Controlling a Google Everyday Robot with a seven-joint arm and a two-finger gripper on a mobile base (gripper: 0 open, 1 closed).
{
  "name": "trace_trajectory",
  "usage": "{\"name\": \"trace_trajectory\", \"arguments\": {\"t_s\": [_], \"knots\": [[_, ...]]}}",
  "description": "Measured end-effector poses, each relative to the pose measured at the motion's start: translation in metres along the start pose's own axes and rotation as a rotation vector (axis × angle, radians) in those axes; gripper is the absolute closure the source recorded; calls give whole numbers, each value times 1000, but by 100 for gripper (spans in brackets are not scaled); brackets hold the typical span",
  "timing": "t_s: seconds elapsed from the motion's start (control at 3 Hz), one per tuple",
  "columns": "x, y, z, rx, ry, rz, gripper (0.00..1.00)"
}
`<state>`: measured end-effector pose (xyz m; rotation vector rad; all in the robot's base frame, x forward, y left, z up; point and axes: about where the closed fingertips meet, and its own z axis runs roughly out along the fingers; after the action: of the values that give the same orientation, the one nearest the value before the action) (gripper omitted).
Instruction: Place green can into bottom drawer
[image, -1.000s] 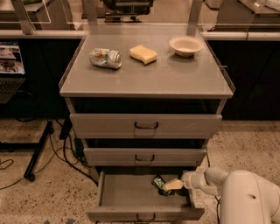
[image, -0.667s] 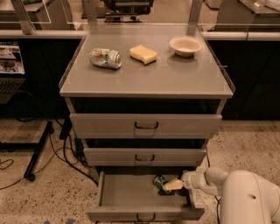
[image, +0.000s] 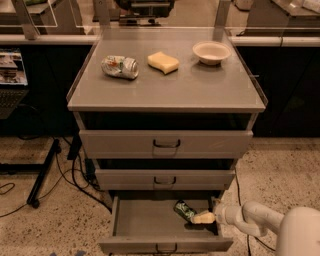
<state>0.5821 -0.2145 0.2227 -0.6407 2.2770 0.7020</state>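
Looking down on the grey cabinet through the one camera, I am finding the bottom drawer (image: 142, 221) pulled well out. The green can (image: 183, 209) is sitting inside it, in the right half of the tray. The can is not standing upright: its long axis is running on a slant, one end pointing toward the back left of the drawer and the other toward the front right. Its dark green print is coming through too small for me to read any brand or wording. The gripper (image: 202, 218) is reaching into the drawer from the right, on the end of the pale arm (image: 247, 220). It is meeting the can at that front-right end, so the can is lying just left of it and a little farther back. I cannot tell whether the gripper is clamping the can or only touching it.

Up on the worktop (image: 170, 92), a pale silver can (image: 120, 67) is lying on its side at the back left. Its label is showing patches of several colours, but the lettering is too blurred for me to read. A yellow sponge (image: 163, 62) is resting just to its right, and a small pale bowl (image: 211, 52) is sitting farther right. The middle drawer (image: 165, 179) and top drawer (image: 165, 144) are showing their dark handles above the open one.
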Motion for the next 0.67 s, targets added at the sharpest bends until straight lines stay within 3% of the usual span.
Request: {"name": "trace_trajectory", "arguments": {"t_s": [0.67], "knots": [[15, 18, -82, 134, -129, -9, 0]]}}
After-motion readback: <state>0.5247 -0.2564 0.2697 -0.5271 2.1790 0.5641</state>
